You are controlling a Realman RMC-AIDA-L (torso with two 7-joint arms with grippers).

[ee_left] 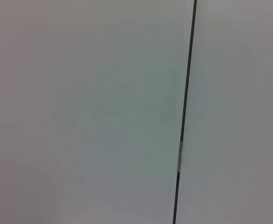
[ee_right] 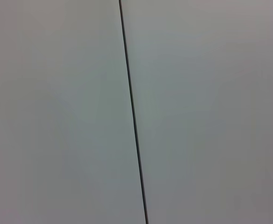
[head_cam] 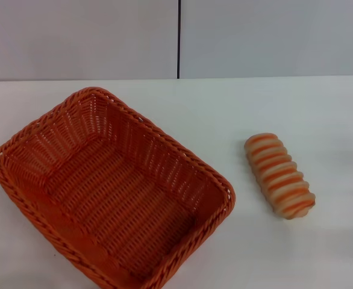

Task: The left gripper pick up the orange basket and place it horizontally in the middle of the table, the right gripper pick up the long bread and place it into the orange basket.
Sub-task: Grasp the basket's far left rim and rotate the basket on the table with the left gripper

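Large rectangular orange woven wicker-style basket [head_cam: 113,192], sloping sides, braided rim, sits upright and empty on the left part of the plain white flat tabletop [head_cam: 321,108], turned diagonally, near corner cut off by the head view's lower edge. Oblong loaf-shaped roll w/ cream and orange-brown ridged stripes [head_cam: 279,174] lies flat to the basket's right, apart from it, angled slightly.
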